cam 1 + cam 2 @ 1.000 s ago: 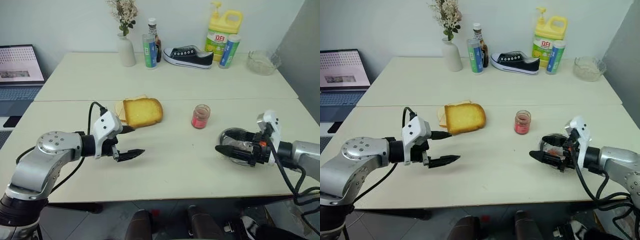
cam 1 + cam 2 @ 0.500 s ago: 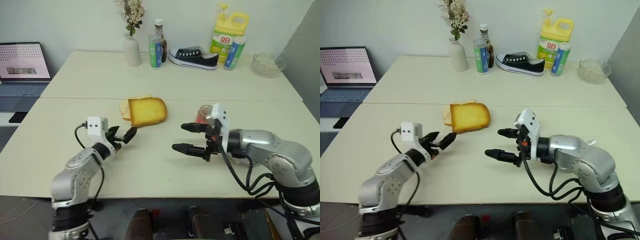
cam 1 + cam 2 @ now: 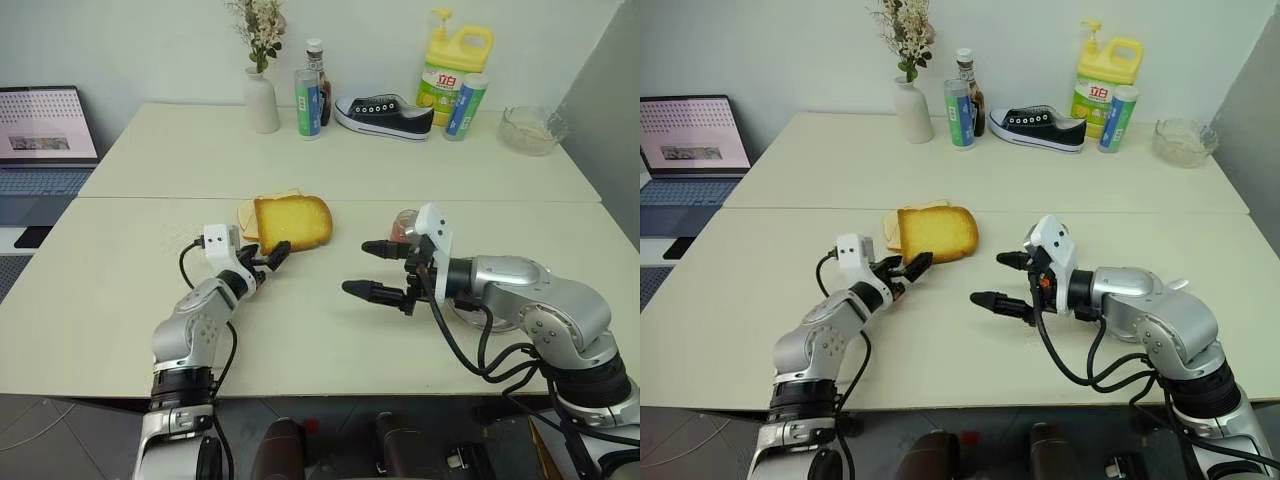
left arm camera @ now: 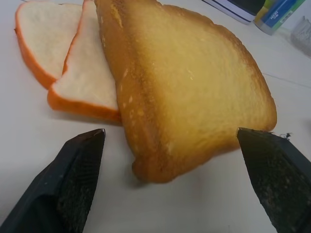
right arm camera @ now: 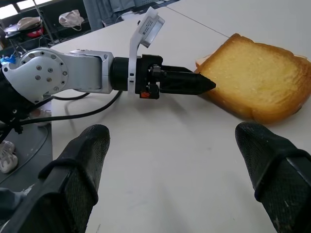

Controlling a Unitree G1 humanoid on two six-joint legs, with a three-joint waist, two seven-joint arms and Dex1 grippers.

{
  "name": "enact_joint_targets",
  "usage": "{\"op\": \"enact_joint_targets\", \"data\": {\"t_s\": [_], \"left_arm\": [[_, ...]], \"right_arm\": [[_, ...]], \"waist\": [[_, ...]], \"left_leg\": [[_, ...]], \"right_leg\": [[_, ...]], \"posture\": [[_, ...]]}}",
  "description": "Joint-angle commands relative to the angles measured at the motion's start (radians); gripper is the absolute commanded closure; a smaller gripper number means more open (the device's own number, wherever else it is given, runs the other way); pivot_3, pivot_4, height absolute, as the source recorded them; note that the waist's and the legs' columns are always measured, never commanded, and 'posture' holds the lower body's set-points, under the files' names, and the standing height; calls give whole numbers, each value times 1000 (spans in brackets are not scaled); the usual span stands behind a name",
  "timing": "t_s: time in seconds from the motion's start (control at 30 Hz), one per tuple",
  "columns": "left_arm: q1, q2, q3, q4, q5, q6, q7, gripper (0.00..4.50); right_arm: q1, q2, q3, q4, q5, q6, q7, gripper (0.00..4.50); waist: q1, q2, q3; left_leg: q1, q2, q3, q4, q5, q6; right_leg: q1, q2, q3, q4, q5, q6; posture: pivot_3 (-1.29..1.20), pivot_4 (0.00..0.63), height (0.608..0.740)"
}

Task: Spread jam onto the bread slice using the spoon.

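Observation:
The bread slice point(image 3: 292, 221), thick and golden, lies mid-table. My left gripper point(image 3: 272, 258) is open at its near corner. In the left wrist view that corner point(image 4: 194, 92) sits between the two black fingers point(image 4: 73, 184), which are spread wide with a gap on each side. To the slice's right my right gripper point(image 3: 360, 268) hovers open above the table with nothing in it. Its wrist view shows the left gripper point(image 5: 194, 83) at the slice's point(image 5: 262, 82) edge. The jam point(image 3: 403, 218) peeks out behind the right gripper. The spoon is hidden.
Two thinner pale slices point(image 4: 53, 53) lie beside the golden one, partly under it. Along the far edge stand a vase point(image 3: 261, 105), bottles point(image 3: 306, 102), a shoe point(image 3: 383, 113), a yellow jug point(image 3: 445, 70) and a glass bowl point(image 3: 528, 128). A laptop point(image 3: 45, 128) is at the far left.
My left gripper has rolled and moved forward up to the bread slice's corner. My right gripper swung from the right side towards the middle, then held. The head camera shifted slightly.

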State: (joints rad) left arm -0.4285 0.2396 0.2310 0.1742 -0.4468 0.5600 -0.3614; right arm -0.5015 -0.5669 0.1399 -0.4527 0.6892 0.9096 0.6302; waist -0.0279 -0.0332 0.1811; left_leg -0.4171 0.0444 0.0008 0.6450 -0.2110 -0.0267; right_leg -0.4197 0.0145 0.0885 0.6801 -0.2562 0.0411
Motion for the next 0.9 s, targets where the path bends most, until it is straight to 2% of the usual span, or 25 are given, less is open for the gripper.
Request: {"op": "enact_joint_targets", "data": {"t_s": [0.03, 0.07, 0.2, 0.43, 0.5, 0.6, 0.7, 0.9], "left_arm": [[-21, -3, -19, 30, 8, -23, -26, 375], [-20, -2, -20, 32, 7, -27, -32, 563], [-11, 12, -17, 25, 3, -24, -49, 1770], [3, 33, -10, -8, -4, -6, -59, 4033], [4, 42, -9, -28, -2, 0, -56, 4478], [-5, 78, -22, -68, -2, 22, -83, 4478], [-15, 163, -70, -165, 2, 78, -147, 4478], [-58, 389, -101, -411, -159, 247, -393, 4478]], "right_arm": [[-12, 5, -40, -43, 14, 8, -14, 0], [-9, 3, -44, -48, 15, 11, -17, 0], [0, 2, -58, -58, 18, 20, -30, 0], [5, 9, -77, -59, 19, 25, -38, 0], [5, 12, -82, -55, 19, 23, -40, 0], [6, 5, -91, -54, 22, 23, -36, 0], [12, -31, -142, -66, 53, 43, -19, 0], [83, -209, -307, -140, 228, 145, 80, 0]], "waist": [[-1, 0, 0], [-1, 0, 0], [-1, 0, 0], [-2, 0, 0], [-3, 0, 0], [-4, 0, 0], [-5, 0, 0], [-4, 0, 0]], "left_leg": [[0, 0, 0, 0, 0, 0], [0, 0, 0, 0, 0, 0], [0, 0, 0, 0, 0, 0], [0, 0, 0, 0, 0, 0], [0, 0, 0, -1, 0, 0], [0, 0, 0, -1, 0, 0], [-1, 1, 0, -1, 0, 0], [-2, 1, 0, -2, 0, 0]], "right_leg": [[0, 0, 0, 0, 0, 0], [0, 0, 0, 0, 0, 0], [0, 0, 0, 0, 0, 0], [0, 0, 0, 0, 0, 0], [0, 0, 0, 0, 0, 0], [0, 0, 0, 0, 0, 0], [-1, 0, 0, 0, 0, 0], [-1, 0, 0, -2, 0, 0]], "posture": [[0, 150, 740], [0, 150, 740], [0, 150, 740], [0, 150, 740], [0, 150, 740], [0, 150, 740], [0, 150, 740], [0, 150, 740]]}}
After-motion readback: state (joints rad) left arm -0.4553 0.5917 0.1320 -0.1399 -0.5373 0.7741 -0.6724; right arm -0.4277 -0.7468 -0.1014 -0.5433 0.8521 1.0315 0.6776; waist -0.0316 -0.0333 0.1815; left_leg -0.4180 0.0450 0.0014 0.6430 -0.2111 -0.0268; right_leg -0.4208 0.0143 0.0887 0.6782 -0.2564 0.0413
